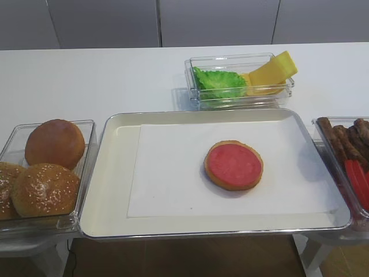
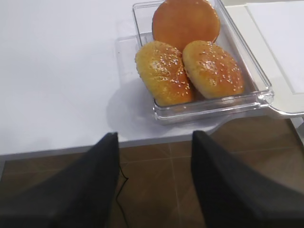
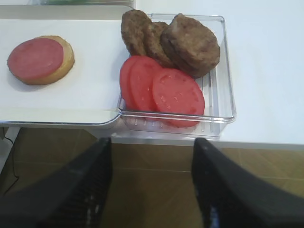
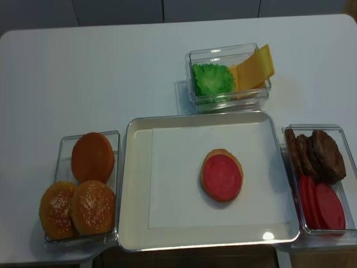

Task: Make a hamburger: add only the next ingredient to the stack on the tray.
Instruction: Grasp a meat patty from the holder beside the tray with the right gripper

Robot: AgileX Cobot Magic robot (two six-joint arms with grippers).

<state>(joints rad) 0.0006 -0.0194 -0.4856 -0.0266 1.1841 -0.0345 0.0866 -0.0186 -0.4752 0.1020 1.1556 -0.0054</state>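
Several dark-brown meat patties (image 3: 192,45) stand on edge at the far end of a clear bin (image 3: 227,71) right of the tray (image 1: 109,190); they also show from above (image 4: 326,153). The stack is a tan bun base with a red-pink top (image 1: 233,165), lying on the white paper a little right of the tray's middle (image 3: 40,59). My right gripper (image 3: 153,142) is open and empty, hanging over the floor just off the table's front edge, in line with the bin. My left gripper (image 2: 154,135) is open and empty, likewise off the front edge. Neither gripper shows in the high views.
Red tomato slices (image 3: 166,90) fill the near half of the patty bin. A bin at the left holds three domed buns (image 4: 83,184), two of them seeded. Behind the tray stands a bin with green lettuce (image 4: 212,78) and yellow cheese (image 4: 254,67).
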